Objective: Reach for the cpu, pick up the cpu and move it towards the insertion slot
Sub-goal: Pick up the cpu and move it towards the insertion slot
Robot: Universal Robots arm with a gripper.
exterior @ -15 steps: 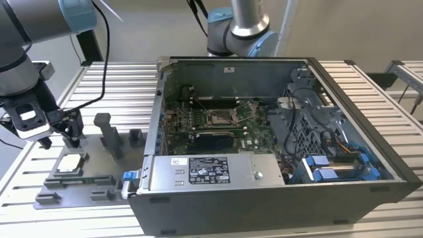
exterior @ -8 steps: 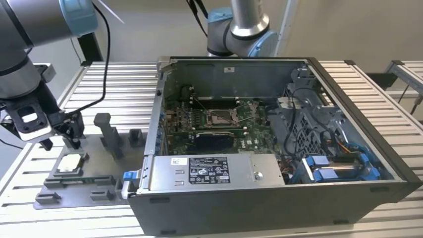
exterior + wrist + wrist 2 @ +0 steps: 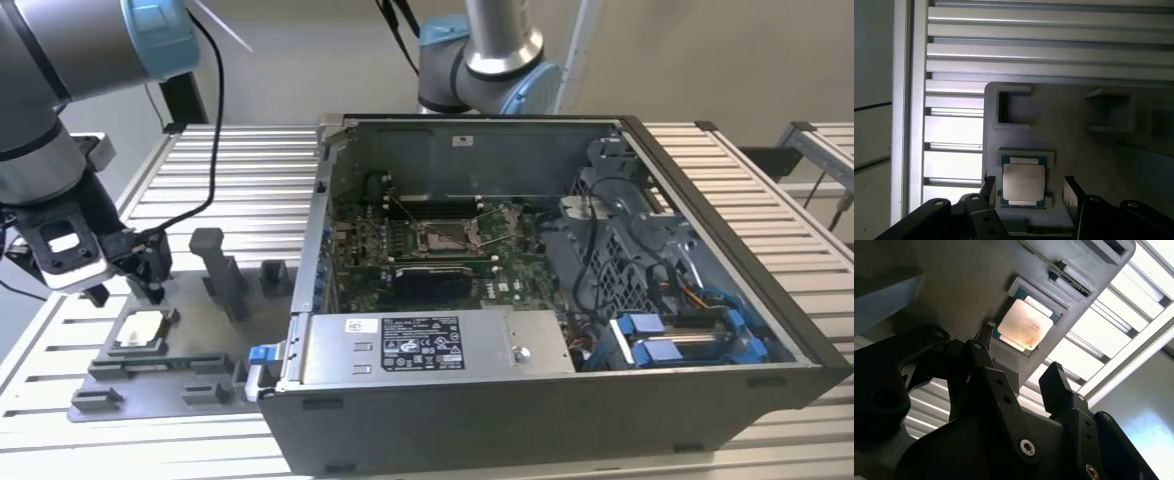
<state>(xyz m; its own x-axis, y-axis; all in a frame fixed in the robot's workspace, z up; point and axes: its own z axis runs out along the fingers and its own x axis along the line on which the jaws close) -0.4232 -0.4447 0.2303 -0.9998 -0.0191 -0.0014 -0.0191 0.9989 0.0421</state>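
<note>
Cpu (image 3: 1024,182): lies flat in a recess of the grey fixture plate (image 3: 1069,145) on the slatted tabletop (image 3: 1029,45).
Claw (image 3: 1029,186): fingers apart, flanking the cpu, holding nothing, as seen in both wrist views.
Insertion slot (image 3: 447,237): seen in the exterior view, inside the open computer case (image 3: 534,420), well apart from the cpu.

Glare on the cpu (image 3: 1024,325); jaws darkly shadowed.

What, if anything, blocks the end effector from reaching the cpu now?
Probably nothing, so yes: the cpu lies uncovered in its grey fixture, and the open end effector hangs above it with nothing between.
</note>
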